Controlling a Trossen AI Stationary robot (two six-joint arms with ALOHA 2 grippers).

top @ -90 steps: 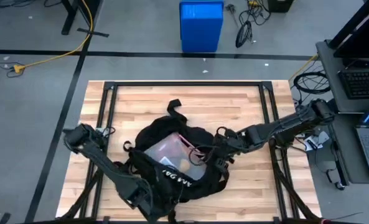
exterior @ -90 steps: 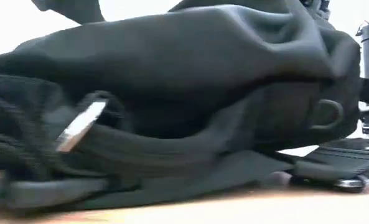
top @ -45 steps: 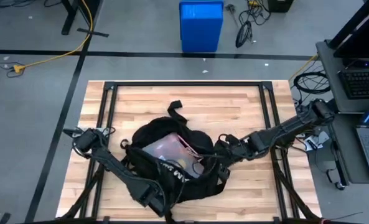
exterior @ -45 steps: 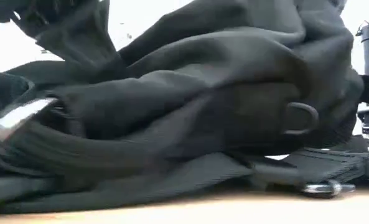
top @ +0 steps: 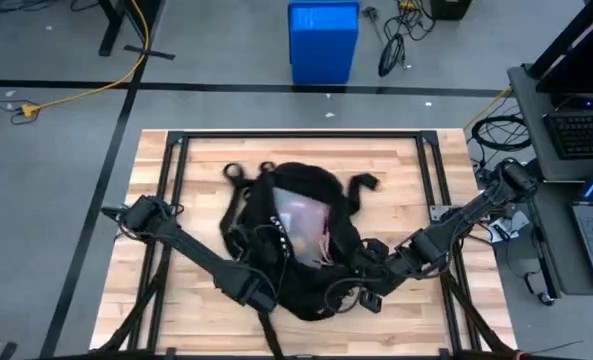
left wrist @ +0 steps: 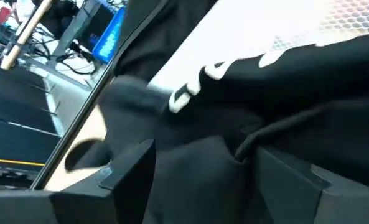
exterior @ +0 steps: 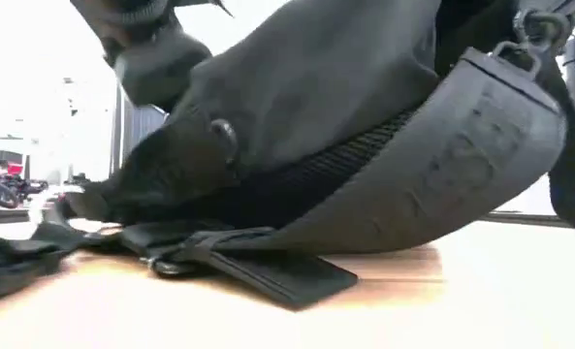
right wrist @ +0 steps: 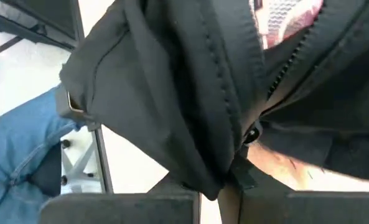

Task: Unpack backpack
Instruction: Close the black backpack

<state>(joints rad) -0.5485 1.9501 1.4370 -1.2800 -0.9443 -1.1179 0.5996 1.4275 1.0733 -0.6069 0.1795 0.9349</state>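
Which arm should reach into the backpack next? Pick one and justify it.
Probably neither yet. The left gripper and right gripper both sit at the near edge of the backpack, only the right one apparently holding the fabric; its opening lies between them.

The big black backpack (top: 301,235) is filling the middle of the table (top: 396,165). The left gripper (top: 254,290) and right gripper (top: 368,285) are crowding its near corners, and straps (top: 238,176) are lying at the far side. Bare wood is showing along the far edge and both outer sides.
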